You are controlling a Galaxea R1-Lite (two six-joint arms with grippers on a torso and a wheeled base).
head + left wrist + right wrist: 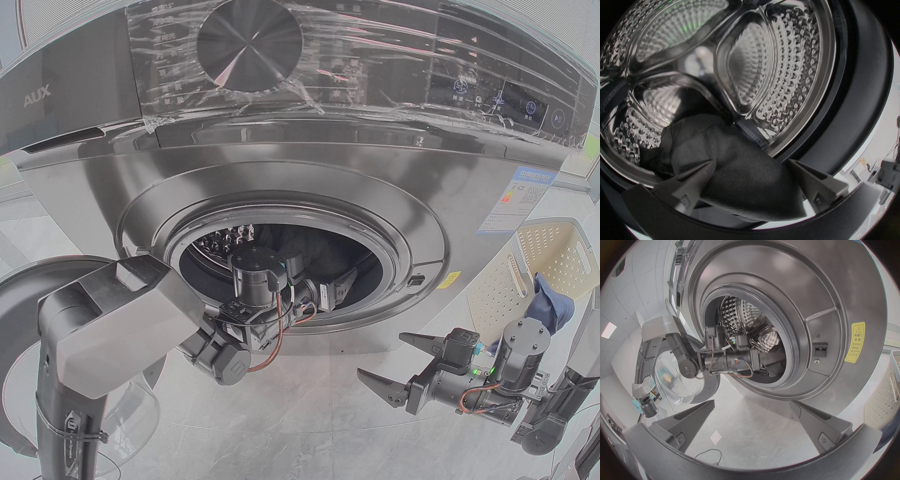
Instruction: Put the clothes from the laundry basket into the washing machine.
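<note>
A front-loading washing machine (300,169) stood with its round door (22,312) swung open on the robot's left. The task looked partly done. One dark garment (693,137) already lay in the steel drum (787,62), heaped low just inside the mouth. The left gripper (751,162) sat in the drum opening, its jaws spread wide on either side of that garment and pinching nothing. Outside, in front of the machine and below its opening, the right gripper (379,354) hovered with jaws wide apart and empty. To the robot's right stood the pale, perforated laundry basket (550,250). A blue garment (553,306) hung over its rim, not yet loaded. Whether more clothes lay deeper in the basket could not be told.
</note>
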